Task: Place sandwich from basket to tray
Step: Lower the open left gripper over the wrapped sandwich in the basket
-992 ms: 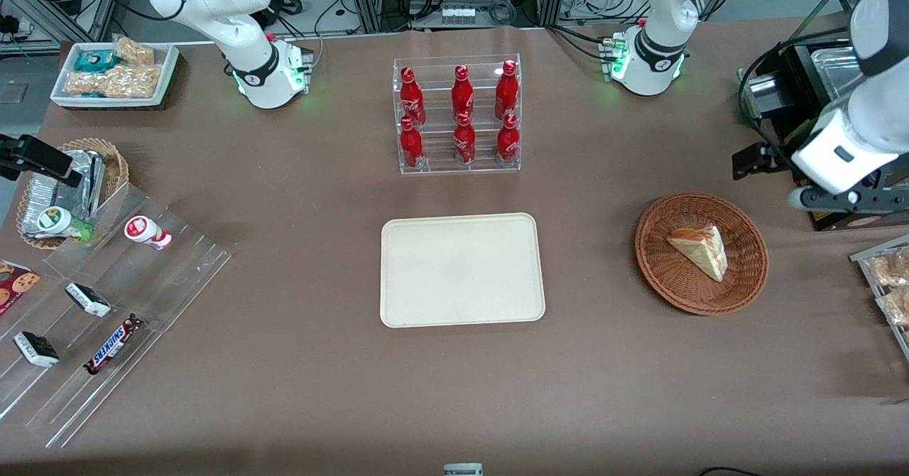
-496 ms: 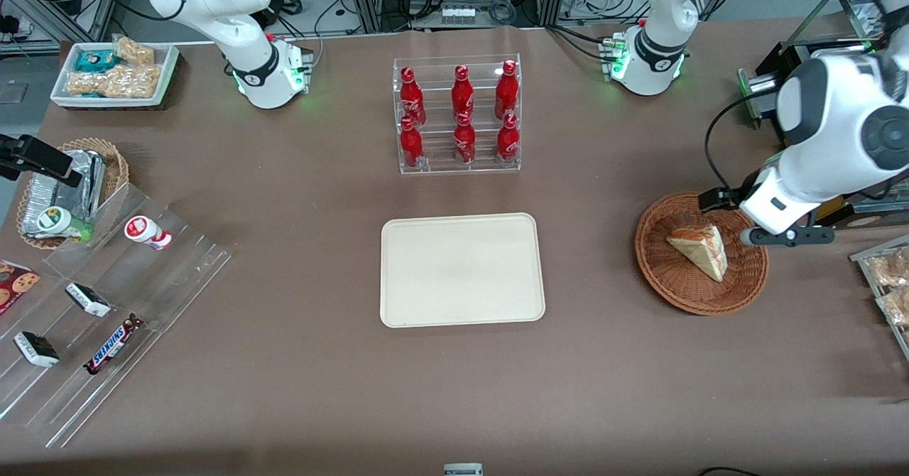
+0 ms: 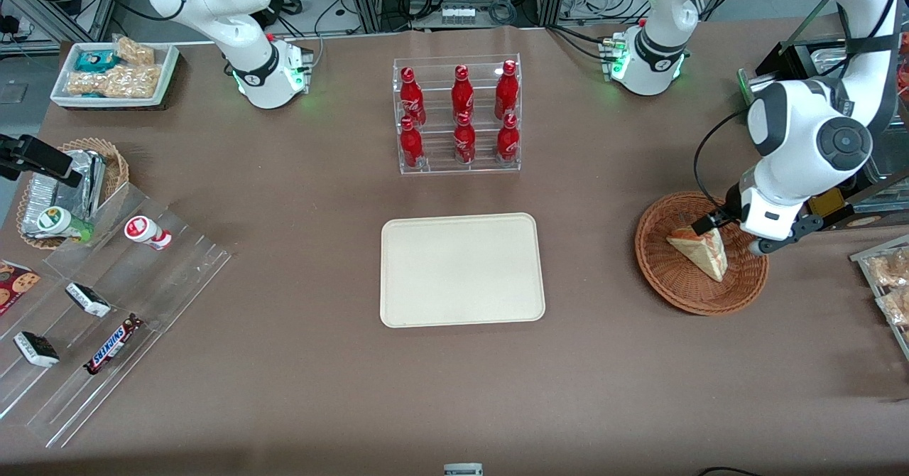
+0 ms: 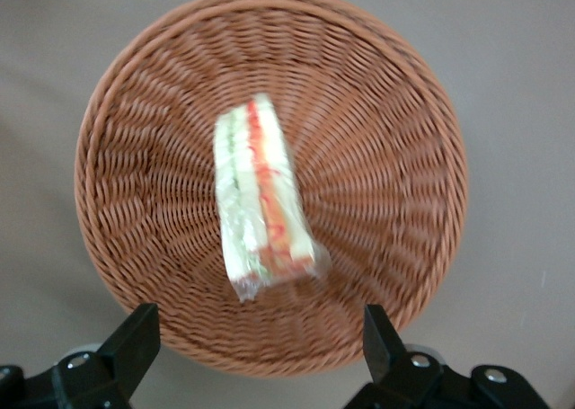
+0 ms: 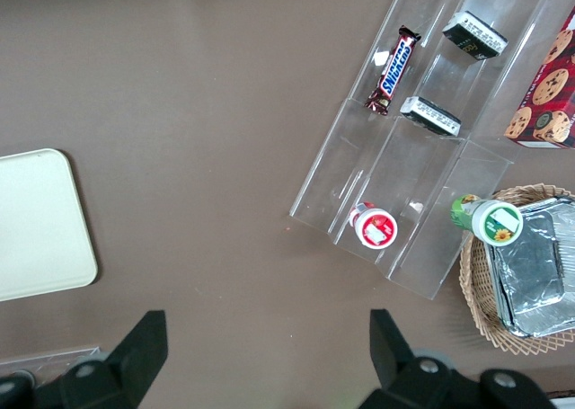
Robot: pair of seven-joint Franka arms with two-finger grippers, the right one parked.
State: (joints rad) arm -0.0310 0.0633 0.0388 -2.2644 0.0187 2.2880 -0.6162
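The sandwich (image 3: 700,250) sits in the basket (image 3: 675,288) toward the working arm's end of the tabletop (image 3: 319,376), filling edge up in the wrist view, with clear wrap around it. The gripper (image 4: 260,342) hovers right over it with fingers (image 4: 135,342) spread wide and touching nothing. In the front view the arm's wrist hides the basket's rim on that side, and the tray (image 3: 461,270) sits well apart mid-table.

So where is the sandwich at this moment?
The sandwich lies inside the basket, toward the working arm's end of the table, apart from the tray. The gripper hovers above it with fingers open.
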